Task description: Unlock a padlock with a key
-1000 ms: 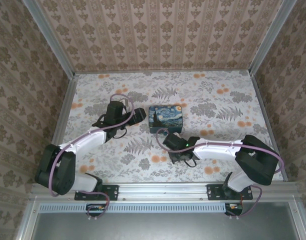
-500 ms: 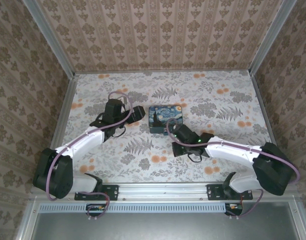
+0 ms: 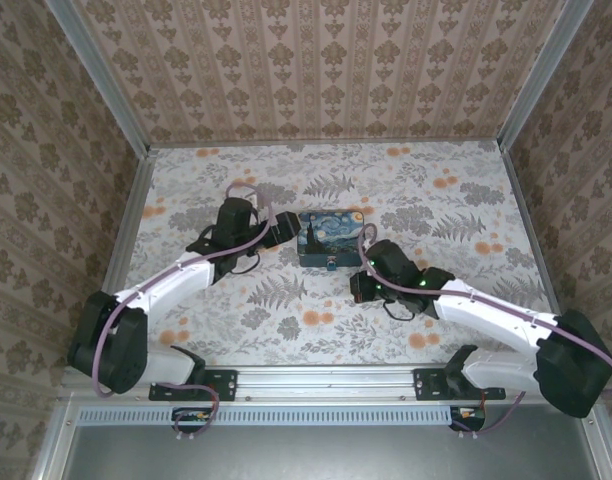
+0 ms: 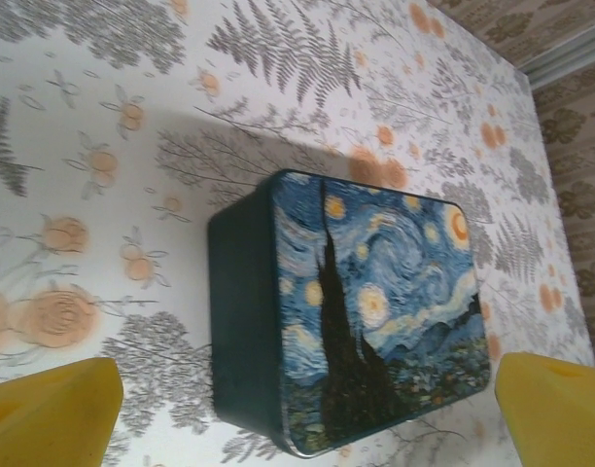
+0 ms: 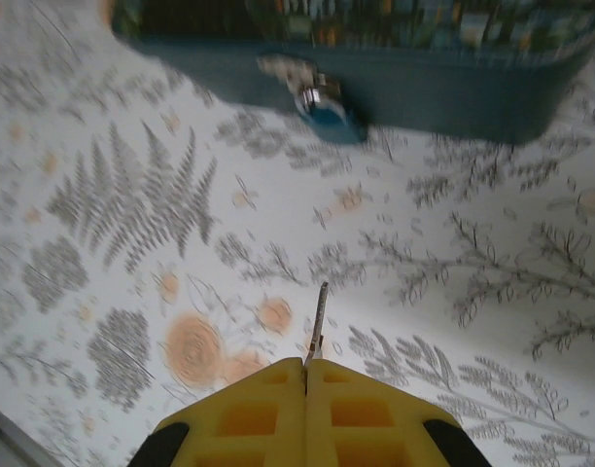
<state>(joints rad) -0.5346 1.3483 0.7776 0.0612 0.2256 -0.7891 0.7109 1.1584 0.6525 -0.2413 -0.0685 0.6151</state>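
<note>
padlock: is hung from the latch on the near wall of the painted box, low against the floral table.
key: is pinched edge-on in the right gripper and is pointed toward the padlock, well apart from it.
right gripper: is clamped tight on the key, near the box's front right corner.
left gripper: is spread wide at the box's left side; its yellow fingers are seen flanking the box, apart from it.

Padlock on near wall of box, box on table, key before it.
</note>
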